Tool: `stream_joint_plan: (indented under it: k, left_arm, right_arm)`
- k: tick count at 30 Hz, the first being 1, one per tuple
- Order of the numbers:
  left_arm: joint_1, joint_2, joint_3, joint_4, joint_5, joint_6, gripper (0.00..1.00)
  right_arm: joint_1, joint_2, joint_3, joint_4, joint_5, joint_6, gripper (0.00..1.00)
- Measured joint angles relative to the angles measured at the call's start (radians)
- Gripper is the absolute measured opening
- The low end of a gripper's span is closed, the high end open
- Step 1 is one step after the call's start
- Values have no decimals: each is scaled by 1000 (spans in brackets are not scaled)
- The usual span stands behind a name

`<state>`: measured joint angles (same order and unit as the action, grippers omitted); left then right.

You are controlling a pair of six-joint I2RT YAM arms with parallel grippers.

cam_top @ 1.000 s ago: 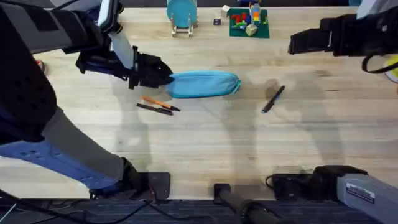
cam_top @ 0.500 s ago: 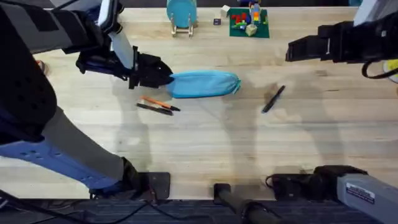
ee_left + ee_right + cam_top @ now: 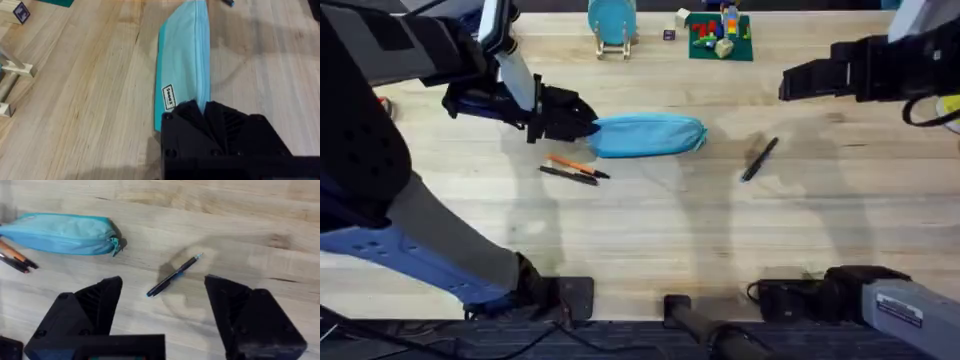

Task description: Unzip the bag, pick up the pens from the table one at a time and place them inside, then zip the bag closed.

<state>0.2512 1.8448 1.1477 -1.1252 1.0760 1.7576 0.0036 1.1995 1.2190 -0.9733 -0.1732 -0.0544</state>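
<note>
While the light blue fabric pencil pouch (image 3: 648, 135) lies lengthwise on the pale wooden plank desk (image 3: 650, 240), the left arm's black pincer (image 3: 588, 127) sits at the pouch's left end, its fingers (image 3: 192, 116) drawn together and clamped on the fabric there, right by the line of the zipper. A small label shows on the pouch's side just beside the pincer. The zipper looks done up along the whole length I can see.

Just in front of the pouch's left end, an orange pen with a dark tip (image 3: 578, 165) and a thin black pen (image 3: 568, 175) lie side by side, close together and near the pouch without touching it. Another dark pen with a bluish tip (image 3: 759, 159) lies on its own, slanted, well off to the right of the pouch.

Over on the right, the right arm's black pincer (image 3: 800, 79) hangs above the desk with its fingers (image 3: 90, 307) spread wide apart, holding nothing; from its wrist camera, the lone dark pen lies on the desk below, between the two fingers.

At the far edge stand a teal round object on a light wooden stand (image 3: 612, 22) and a green plate with colourful building bricks (image 3: 720, 36).
</note>
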Motion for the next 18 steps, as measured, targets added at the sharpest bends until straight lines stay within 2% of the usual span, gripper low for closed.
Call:
stream_joint_plan:
  k: [18]
  left_arm:
    - [0,0,0,0,-3,0,43]
  right_arm:
    - [0,0,0,0,-113,-264,996]
